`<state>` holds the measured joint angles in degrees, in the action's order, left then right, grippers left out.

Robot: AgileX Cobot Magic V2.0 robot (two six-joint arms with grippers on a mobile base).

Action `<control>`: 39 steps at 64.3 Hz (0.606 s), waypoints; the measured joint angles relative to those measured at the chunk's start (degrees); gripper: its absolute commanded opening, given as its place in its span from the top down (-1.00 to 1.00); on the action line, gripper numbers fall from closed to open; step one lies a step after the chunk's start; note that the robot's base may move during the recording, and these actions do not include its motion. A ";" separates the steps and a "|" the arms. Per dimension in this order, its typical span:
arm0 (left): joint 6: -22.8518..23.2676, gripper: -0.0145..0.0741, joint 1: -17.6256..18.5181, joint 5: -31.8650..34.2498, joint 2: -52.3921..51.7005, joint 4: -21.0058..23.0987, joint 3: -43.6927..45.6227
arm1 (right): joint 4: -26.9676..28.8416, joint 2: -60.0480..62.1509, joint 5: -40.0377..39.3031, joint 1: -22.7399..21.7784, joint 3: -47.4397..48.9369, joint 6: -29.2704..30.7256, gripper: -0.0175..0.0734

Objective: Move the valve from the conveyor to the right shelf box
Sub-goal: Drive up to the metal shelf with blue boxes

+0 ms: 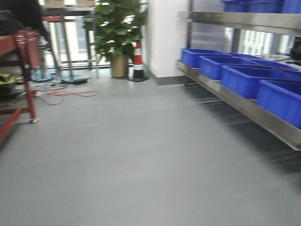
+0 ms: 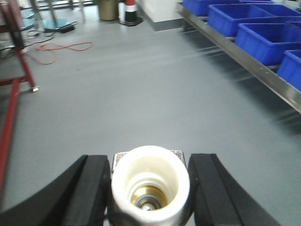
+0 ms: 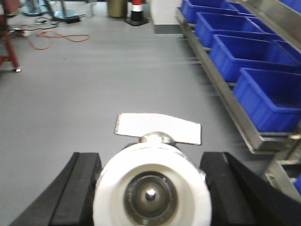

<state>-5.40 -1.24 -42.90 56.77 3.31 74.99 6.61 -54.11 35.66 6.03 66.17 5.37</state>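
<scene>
My left gripper (image 2: 151, 162) is shut on a valve (image 2: 150, 181). Its white round end with a brass core faces the camera, and a silver part shows behind. My right gripper (image 3: 151, 160) is shut on another valve (image 3: 151, 193), which has a white ring around a dark metal core and a flat silver handle (image 3: 157, 128) behind it. The steel shelf (image 1: 244, 106) runs along the right with several blue boxes (image 1: 244, 80) on it, and it also appears in both wrist views, shelf (image 2: 244, 66) and shelf (image 3: 225, 99). The conveyor is out of view. Both grippers hang over grey floor.
A red-framed table (image 1: 23, 75) stands at the left. A potted plant (image 1: 117, 33) and a red-and-white cone (image 1: 138, 61) are at the back by a white pillar. An orange cable (image 1: 70, 94) lies on the floor. More blue boxes (image 1: 258, 5) sit on the upper shelf.
</scene>
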 measured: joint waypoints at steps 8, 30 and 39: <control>0.00 0.92 0.00 0.00 0.00 0.00 0.00 | 0.00 0.00 0.00 0.00 0.00 0.00 0.95; 0.00 0.92 0.00 0.00 0.00 0.00 0.00 | 0.00 0.00 0.00 0.00 0.00 0.00 0.95; 0.00 0.92 0.00 0.00 0.00 0.00 0.00 | 0.00 0.00 0.00 0.00 0.00 0.00 0.95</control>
<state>-5.40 -1.24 -42.90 56.77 3.31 74.99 6.61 -54.11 35.66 6.03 66.17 5.37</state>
